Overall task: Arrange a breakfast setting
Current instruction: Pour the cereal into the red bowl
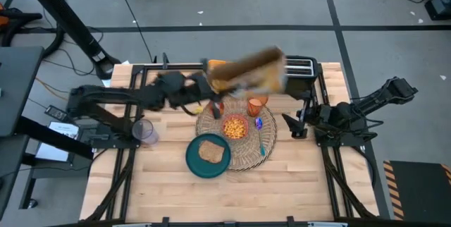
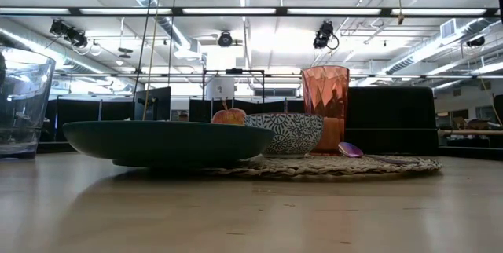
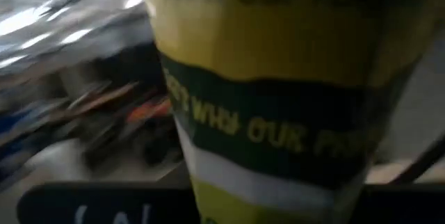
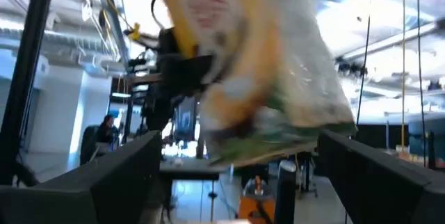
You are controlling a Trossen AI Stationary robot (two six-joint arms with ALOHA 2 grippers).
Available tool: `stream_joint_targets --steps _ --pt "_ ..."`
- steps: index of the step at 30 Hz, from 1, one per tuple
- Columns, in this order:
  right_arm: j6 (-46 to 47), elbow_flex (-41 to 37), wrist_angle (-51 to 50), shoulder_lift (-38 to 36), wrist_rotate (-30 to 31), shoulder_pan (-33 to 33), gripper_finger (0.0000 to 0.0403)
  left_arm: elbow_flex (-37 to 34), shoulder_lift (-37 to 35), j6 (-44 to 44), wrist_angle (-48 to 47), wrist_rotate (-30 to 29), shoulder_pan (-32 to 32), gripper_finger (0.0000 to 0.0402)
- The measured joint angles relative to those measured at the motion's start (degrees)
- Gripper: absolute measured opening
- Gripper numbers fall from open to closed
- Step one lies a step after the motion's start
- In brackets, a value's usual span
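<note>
Left gripper [image 1: 201, 86] holding yellow-green bag [image 1: 250, 72] in air above back of table, fingers clamped on bag, bag tilting over black toaster [image 1: 299, 65]. Right gripper [image 1: 294, 123] raised high beside straw placemat [image 1: 264, 146], fingers apart, touching nothing. On placemat: pink bowl [image 1: 235, 126] holding orange pieces, orange cup [image 1: 257, 105] behind bowl, spoon [image 2: 351, 150] beside bowl. Teal plate [image 1: 194, 160] carrying toast slice [image 1: 211, 151], overlapping placemat's front-left edge. Clear glass [image 1: 144, 131] standing well left.

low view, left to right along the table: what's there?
Clear glass → dark teal plate → small orange-red fruit → patterned bowl → translucent orange cup → spoon, on the woven placemat.
</note>
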Motion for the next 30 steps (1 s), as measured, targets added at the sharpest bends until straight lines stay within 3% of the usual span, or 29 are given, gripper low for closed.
stream_joint_targets --steps 4,9,14,16,18,22,26,30 --pt "1.9 0.0 -3.2 0.0 1.6 0.0 0.0396 0.0 -7.2 0.6 -14.7 -13.0 0.4 0.0077" --pt "2.2 0.0 -4.8 0.0 2.5 0.0 0.0394 0.1 -12.8 -3.7 -29.2 -24.9 2.4 0.0074" --pt "3.1 -0.1 -6.1 0.1 2.5 0.1 0.0394 -1.2 -13.2 -20.7 -50.1 -39.8 7.1 0.0076" --pt "4.3 -0.1 -7.1 0.2 2.5 0.1 0.0394 -4.8 -13.4 -29.0 -53.4 -45.9 9.0 0.0076" --pt "6.0 -0.1 -8.9 0.3 2.4 0.1 0.0394 -10.6 -14.7 -37.6 -55.7 -48.4 11.2 0.0076" --pt "8.7 -0.1 -11.2 0.4 2.4 0.1 0.0394 -24.1 -17.9 -47.9 -50.1 -49.5 15.9 0.0076" --pt "10.7 -0.1 -11.9 0.4 2.5 0.1 0.0394 -36.0 -19.1 -50.7 -38.6 -51.7 20.2 0.0077" --pt "12.7 -0.1 -12.2 0.5 4.1 0.3 0.0394 -42.6 -19.1 -50.7 -30.9 -52.0 22.4 0.0077"
